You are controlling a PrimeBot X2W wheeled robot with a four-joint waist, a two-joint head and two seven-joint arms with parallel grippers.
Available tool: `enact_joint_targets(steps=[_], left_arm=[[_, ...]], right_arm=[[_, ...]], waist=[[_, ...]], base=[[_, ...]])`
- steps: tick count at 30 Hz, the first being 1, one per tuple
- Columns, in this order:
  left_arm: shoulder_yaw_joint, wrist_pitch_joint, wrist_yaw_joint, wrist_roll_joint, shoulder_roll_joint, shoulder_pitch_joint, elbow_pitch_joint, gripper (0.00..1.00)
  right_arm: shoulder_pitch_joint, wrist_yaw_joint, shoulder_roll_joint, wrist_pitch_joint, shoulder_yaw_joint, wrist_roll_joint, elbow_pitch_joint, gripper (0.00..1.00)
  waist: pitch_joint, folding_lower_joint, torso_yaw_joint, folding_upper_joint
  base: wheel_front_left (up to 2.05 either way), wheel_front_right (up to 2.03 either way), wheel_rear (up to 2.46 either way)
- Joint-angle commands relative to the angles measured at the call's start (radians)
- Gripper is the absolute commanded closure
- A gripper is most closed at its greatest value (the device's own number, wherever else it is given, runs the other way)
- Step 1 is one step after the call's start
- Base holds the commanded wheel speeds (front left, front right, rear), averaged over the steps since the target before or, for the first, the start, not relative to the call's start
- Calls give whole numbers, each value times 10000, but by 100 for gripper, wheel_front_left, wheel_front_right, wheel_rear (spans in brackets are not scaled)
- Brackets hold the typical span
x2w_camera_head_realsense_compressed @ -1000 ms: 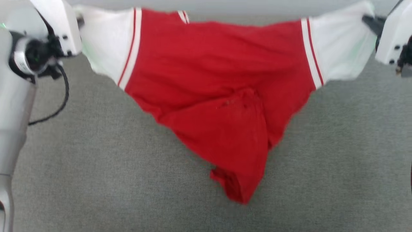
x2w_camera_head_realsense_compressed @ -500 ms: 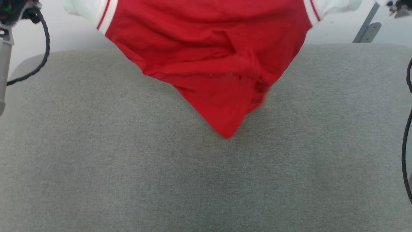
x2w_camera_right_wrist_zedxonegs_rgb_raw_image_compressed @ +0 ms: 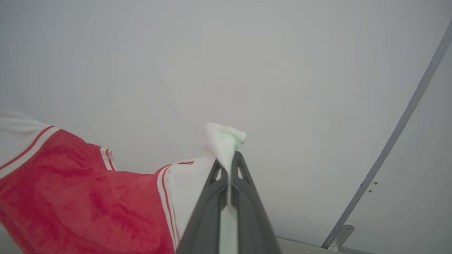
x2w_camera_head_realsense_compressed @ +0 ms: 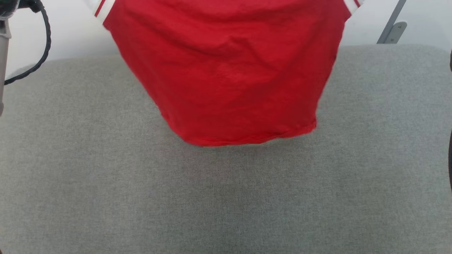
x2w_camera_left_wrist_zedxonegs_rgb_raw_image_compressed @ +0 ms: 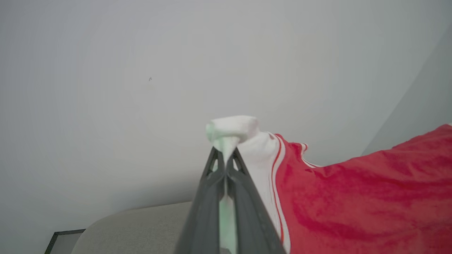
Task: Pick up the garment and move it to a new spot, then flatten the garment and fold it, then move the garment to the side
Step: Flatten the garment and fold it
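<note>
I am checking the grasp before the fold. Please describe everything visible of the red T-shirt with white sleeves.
The soft red cotton-like T-shirt with white short sleeves and thin red-and-white seam stripes hangs spread and lightly wrinkled. The left gripper is shut on one white sleeve tip, the right gripper on the other. Its straight hem hangs over the grey fabric surface; contact there cannot be told.

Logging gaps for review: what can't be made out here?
Head view: garment sleeves and collar cut off by the top edge.
Head view: whether its hem touches the grey cushion; the downward angle hides any gap.
Wrist views: sleeve cloth pinched inside the left pincer and right pincer, hidden by their fingers.
</note>
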Motion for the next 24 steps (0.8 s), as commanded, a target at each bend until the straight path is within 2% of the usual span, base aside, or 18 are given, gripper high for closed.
enact_joint_targets(steps=[1, 5, 11, 16, 20, 22, 24], left_arm=[[7, -104, -32, 21, -22, -225, -7, 100], [-39, -752, -116, 255, -201, -546, 181, 100], [-75, -2396, -168, 883, -524, -1759, 771, 100], [7, -4751, -288, 1533, -849, -3115, 1380, 100], [171, -6853, -527, 1836, -1167, -3959, 1930, 100], [182, -7668, -759, 1888, -1299, -4149, 2252, 100], [110, -8117, -1013, 1991, -1372, -4211, 2547, 100]], right_arm=[[-165, 0, -6, -100, 49, 11, 96, 100], [-737, 0, -80, -684, 265, -95, 638, 100], [-2108, 0, -60, -2517, 687, -623, 1744, 100], [-3379, -1, -83, -4842, 1147, -1528, 2753, 100], [-4272, -1, -120, -7322, 1274, -2643, 3361, 100], [-4503, -1, -101, -8171, 1358, -3215, 3717, 100], [-4655, -1, -91, -8561, 1553, -3656, 4031, 100]], waist=[[161, 0, -12, 0], [806, 0, -13, 0], [2178, 0, 3, 0], [3225, 0, 46, 0], [3840, 0, 171, 0], [4046, 0, 270, 0], [4188, 0, 390, 0]], base=[[0, 0, 0], [0, 0, 0], [0, 0, 0], [0, 0, 0], [0, 0, 0], [0, 0, 0], [0, 0, 0]])
